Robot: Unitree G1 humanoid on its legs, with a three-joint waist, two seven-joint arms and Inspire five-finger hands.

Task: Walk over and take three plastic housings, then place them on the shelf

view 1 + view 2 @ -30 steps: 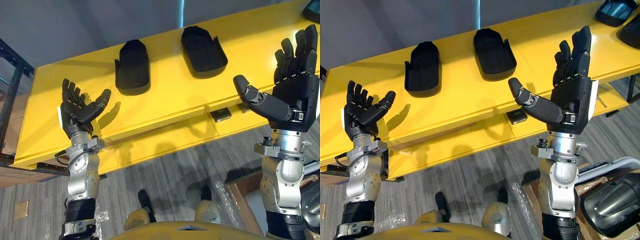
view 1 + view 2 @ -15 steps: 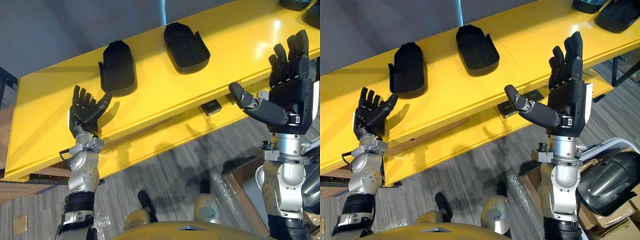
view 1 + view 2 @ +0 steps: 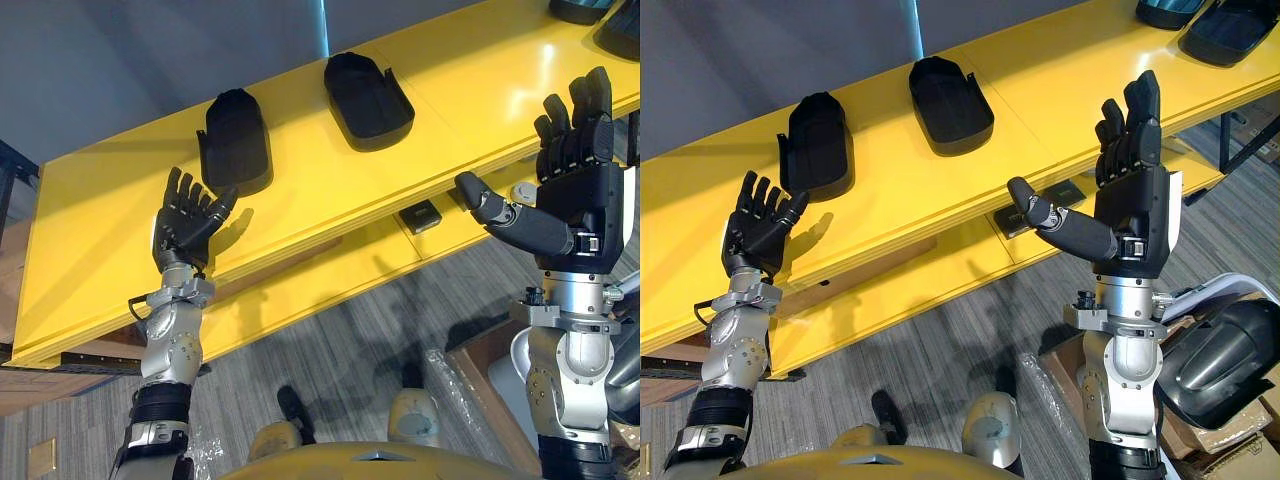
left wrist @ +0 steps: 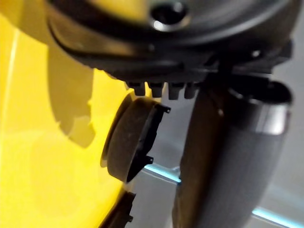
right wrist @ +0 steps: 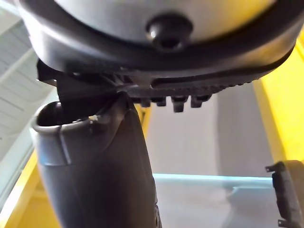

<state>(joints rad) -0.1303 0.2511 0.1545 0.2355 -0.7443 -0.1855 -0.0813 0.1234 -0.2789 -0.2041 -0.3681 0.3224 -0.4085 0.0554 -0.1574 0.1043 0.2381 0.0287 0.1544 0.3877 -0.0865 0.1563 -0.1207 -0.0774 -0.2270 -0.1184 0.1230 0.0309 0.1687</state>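
Two black plastic housings lie on the yellow table: one at the left, one to its right. More dark housings sit at the table's far right end. My left hand is raised, open, over the table's front part, just short of the left housing. My right hand is open too, fingers up and thumb out, in front of the table edge, holding nothing.
A lower yellow ledge juts out under the tabletop, with a small dark block on it. Cardboard boxes and a dark rounded part sit on the floor at the right. A dark rack stands at the left.
My left hand has sunk slightly and moved forward towards the left housing. The camera has shifted slightly; the right hand stays raised and open.
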